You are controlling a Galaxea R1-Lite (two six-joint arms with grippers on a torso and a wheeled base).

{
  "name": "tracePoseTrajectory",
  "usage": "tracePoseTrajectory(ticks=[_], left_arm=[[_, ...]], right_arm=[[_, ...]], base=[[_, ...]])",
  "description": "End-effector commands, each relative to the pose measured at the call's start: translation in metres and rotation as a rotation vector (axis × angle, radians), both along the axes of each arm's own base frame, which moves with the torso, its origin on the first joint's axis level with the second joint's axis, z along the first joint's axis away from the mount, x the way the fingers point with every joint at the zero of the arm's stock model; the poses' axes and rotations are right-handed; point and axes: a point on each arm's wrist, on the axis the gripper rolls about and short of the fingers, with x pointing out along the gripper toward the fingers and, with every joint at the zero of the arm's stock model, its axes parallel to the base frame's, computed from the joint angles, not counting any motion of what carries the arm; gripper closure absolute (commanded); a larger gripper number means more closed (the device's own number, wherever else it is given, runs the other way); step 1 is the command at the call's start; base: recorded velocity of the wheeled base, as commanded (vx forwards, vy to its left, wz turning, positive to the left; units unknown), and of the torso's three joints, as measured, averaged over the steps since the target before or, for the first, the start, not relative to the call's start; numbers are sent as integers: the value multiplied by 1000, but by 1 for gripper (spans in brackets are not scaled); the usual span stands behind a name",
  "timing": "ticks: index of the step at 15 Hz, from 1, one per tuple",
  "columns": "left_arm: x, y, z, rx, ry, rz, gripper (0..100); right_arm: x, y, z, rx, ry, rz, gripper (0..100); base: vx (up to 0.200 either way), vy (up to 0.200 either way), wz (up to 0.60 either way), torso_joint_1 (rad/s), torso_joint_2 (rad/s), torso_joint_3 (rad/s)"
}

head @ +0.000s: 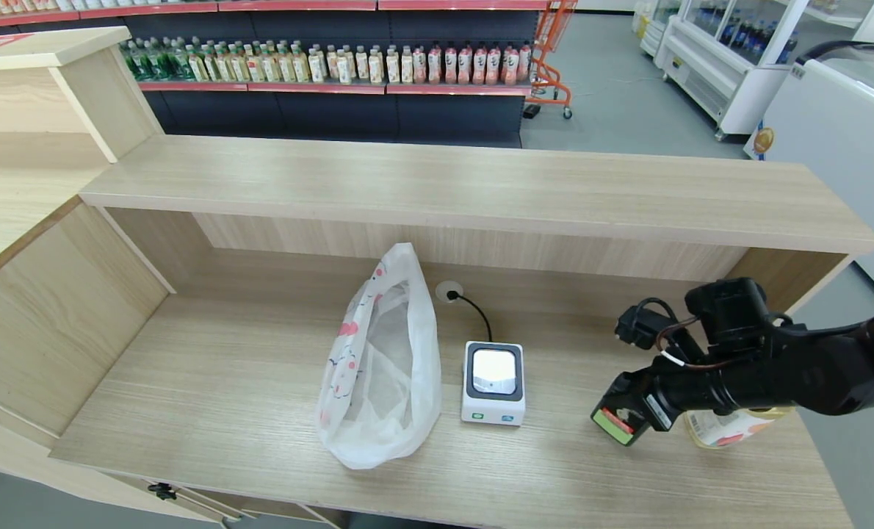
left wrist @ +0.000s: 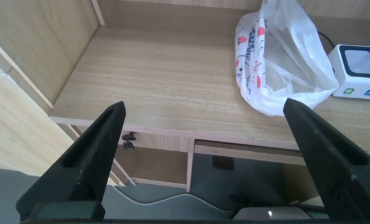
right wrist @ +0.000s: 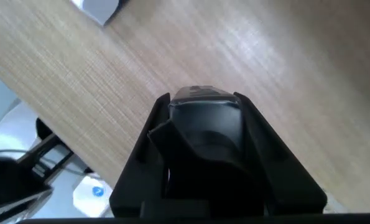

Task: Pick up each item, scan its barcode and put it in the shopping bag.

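Item (head: 618,425), maybe packet, pinched by right gripper (head: 635,411) near scanner (head: 493,382), shopping bag (head: 378,367), bottle (head: 727,428); left gripper (left wrist: 204,107) spread.

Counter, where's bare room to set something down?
Widest bare patch: counter between the left side wall and the shopping bag. A narrower one lies between the scanner and the right gripper, shut on a dark packet. Crowded: the bag-scanner gap, and the right end, where a bottle sits.
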Motion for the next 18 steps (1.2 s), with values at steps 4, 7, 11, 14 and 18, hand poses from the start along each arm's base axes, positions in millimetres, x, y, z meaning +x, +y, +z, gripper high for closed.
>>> tracePoseTrajectory(ticks=[4, 7, 11, 14, 18], left_arm=[[0, 0, 0, 0, -1, 2, 0], [0, 0, 0, 0, -1, 0, 0], [0, 0, 0, 0, -1, -1, 0], [0, 0, 0, 0, -1, 0, 0], [0, 0, 0, 0, -1, 0, 0]], right_arm=[[-16, -8, 60, 38, -259, -12, 100], [-52, -14, 94, -13, -420, 45, 100], [-75, -20, 118, -270, -688, 224, 100], [-80, -17, 123, -422, -888, 484, 100], [-91, -5, 98, -611, -1130, 1025, 100]], base=[[0, 0, 0, 0, 0, 0], [0, 0, 0, 0, 0, 0], [0, 0, 0, 0, 0, 0], [0, 0, 0, 0, 0, 0], [0, 0, 0, 0, 0, 0]])
